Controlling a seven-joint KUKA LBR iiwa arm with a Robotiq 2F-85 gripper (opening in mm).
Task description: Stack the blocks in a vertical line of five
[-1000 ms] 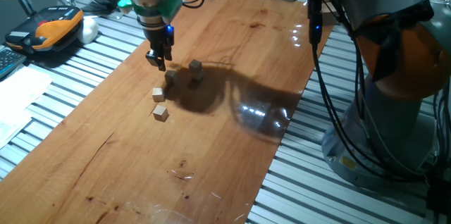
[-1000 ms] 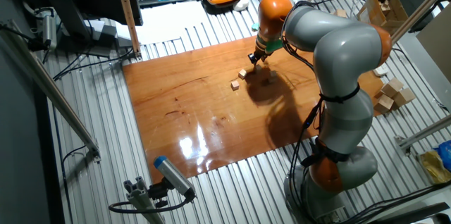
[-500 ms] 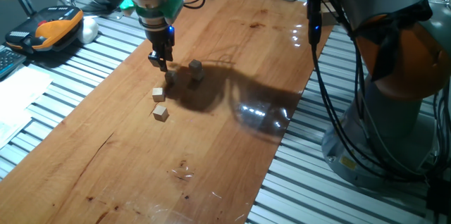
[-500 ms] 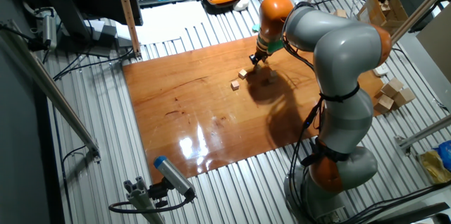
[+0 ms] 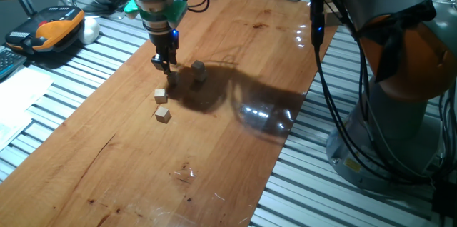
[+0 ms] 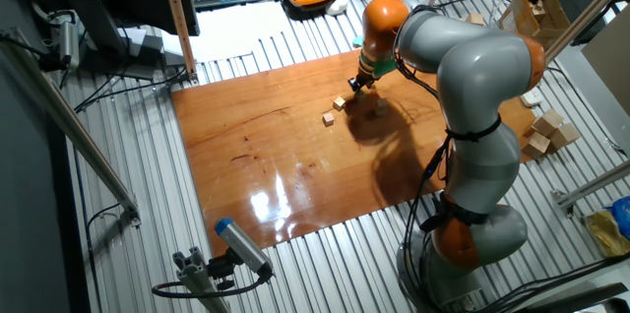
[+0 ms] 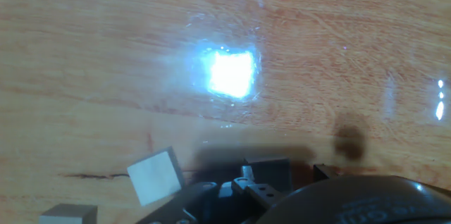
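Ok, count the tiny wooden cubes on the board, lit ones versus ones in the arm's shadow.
Lit cubes: 2
Shadowed cubes: 2, one by the gripper, one farther back
Total: 4 visible; the far one might be a stack

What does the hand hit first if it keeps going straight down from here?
Most likely the small block right under the hand, at its fingertips. The other blocks sit off to the side. Depth is unclear: the fixed views don't show whether the fingers already straddle it.
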